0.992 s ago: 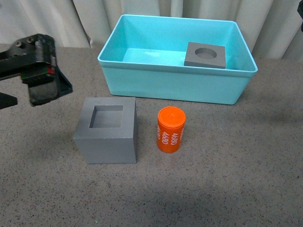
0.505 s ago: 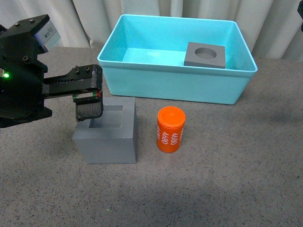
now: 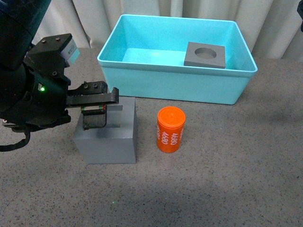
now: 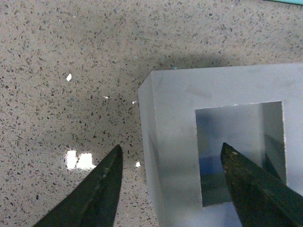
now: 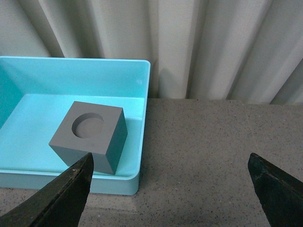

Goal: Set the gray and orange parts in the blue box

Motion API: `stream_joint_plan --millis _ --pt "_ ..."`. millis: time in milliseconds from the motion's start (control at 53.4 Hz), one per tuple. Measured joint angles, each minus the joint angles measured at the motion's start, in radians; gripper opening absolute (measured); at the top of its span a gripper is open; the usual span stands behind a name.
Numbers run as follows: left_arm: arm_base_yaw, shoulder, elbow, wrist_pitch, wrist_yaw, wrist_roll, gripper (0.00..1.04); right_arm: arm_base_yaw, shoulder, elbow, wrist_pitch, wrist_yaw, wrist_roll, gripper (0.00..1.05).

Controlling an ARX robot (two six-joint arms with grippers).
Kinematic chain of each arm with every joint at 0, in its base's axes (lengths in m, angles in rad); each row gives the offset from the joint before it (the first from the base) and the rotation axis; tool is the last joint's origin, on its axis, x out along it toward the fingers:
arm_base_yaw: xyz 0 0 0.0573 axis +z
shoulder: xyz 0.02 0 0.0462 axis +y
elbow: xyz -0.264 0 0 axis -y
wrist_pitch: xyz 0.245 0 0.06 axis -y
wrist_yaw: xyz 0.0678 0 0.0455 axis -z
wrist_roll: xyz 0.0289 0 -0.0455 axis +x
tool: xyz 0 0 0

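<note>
Blue box (image 3: 175,87) stands at 12 o'clock on the speckled gray worktop (image 3: 227,179), with its far side close to a pale pleated curtain (image 3: 199,9). It is a turquoise bin with a flared rim, open at the top.

Left arm (image 3: 33,94), black, enters the front view from 9 o'clock and reaches over the square-recess cube (image 3: 106,147). This matte gray cube rests on the worktop at 7 o'clock of the box. It is outside the box and apart from its near wall, recess facing up.

Round-recess cube (image 3: 204,60), also matte gray, lies inside the box with its recess up, at about 4 o'clock of the box floor. The right wrist view shows a gap between it and the box's side wall.

Orange cylinder (image 3: 171,130) stands upright on the worktop at 3 o'clock of the square-recess cube, near it but not touching. White numerals reading 4680 run along its side.

Left jaws are open and straddle one wall of the square-recess cube. One finger (image 4: 102,189) hangs outside the cube over the worktop; the other finger (image 4: 251,189) sits inside the recess. A gap shows on each side of the wall.

Right jaws are spread wide with nothing between them. In the right wrist view their fingers (image 5: 61,194) frame a corner of the box and bare worktop.

Green indicator light (image 3: 41,88) glows on the left arm.
</note>
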Motion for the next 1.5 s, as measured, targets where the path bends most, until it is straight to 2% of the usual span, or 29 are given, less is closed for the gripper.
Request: stream_joint_plan --millis 19,225,318,580,786,898,973,1067,1273,1497 --pt "0.000 0.005 0.002 0.000 -0.001 -0.004 0.56 0.000 0.000 0.000 0.000 0.000 0.000 0.95" --pt "-0.005 0.014 0.013 0.000 -0.003 -0.019 0.27 0.000 0.000 0.000 0.000 0.000 0.000 0.95" --pt "-0.006 0.014 0.015 -0.002 -0.014 -0.024 0.20 0.000 0.000 0.000 0.000 0.000 0.000 0.95" --pt "-0.006 -0.011 0.017 -0.021 -0.011 -0.031 0.18 0.000 0.000 0.000 0.000 0.000 0.000 0.95" --pt "-0.008 -0.136 0.051 -0.032 0.005 -0.045 0.18 0.000 0.000 0.000 0.000 0.000 0.000 0.95" --pt "-0.008 -0.180 0.104 0.003 0.000 -0.057 0.18 0.000 0.000 0.000 0.000 0.000 0.000 0.95" --pt "-0.008 -0.185 0.159 0.043 -0.036 -0.059 0.18 0.000 0.000 0.000 0.000 0.000 0.000 0.95" --pt "-0.005 -0.146 0.255 0.087 -0.077 -0.057 0.18 0.000 0.000 0.000 0.000 0.000 0.000 0.95" --pt "0.007 0.013 0.425 0.068 -0.087 -0.035 0.18 0.000 0.000 0.000 0.000 0.000 0.000 0.95" --pt "0.022 0.179 0.525 0.032 -0.057 -0.013 0.18 0.000 0.000 0.000 0.000 0.000 0.000 0.95"
